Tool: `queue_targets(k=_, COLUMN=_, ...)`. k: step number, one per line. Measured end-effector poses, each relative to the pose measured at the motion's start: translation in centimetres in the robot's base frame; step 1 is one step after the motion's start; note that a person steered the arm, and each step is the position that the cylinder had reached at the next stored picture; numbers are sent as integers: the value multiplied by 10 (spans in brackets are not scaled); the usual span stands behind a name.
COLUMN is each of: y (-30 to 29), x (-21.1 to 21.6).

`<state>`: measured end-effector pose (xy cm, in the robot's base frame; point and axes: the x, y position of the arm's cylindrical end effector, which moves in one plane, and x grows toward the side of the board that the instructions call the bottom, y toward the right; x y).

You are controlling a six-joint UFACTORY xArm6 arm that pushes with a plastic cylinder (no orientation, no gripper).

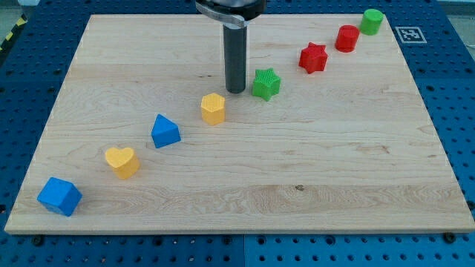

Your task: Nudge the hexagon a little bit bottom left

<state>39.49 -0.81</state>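
Note:
The yellow hexagon block (213,108) sits near the middle of the wooden board (312,170). My tip (235,90) rests on the board just up and to the right of the hexagon, a small gap away. A green star block (266,84) stands close to the right of my tip. The rod rises straight to the view's top.
A blue triangular block (165,132), a yellow heart (122,161) and a blue cube (59,196) trail toward the bottom left. A red star (313,58), a red cylinder (346,38) and a green cylinder (371,21) run to the top right.

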Motion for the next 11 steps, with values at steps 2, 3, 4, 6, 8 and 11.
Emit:
queue_targets(k=2, y=49, x=27)
queue_targets(k=3, y=53, x=45)
queue_targets(k=4, y=42, x=52)
queue_targets(k=6, y=40, x=70)
queue_targets(k=8, y=-14, x=26)
queue_targets(k=11, y=-2, x=47)
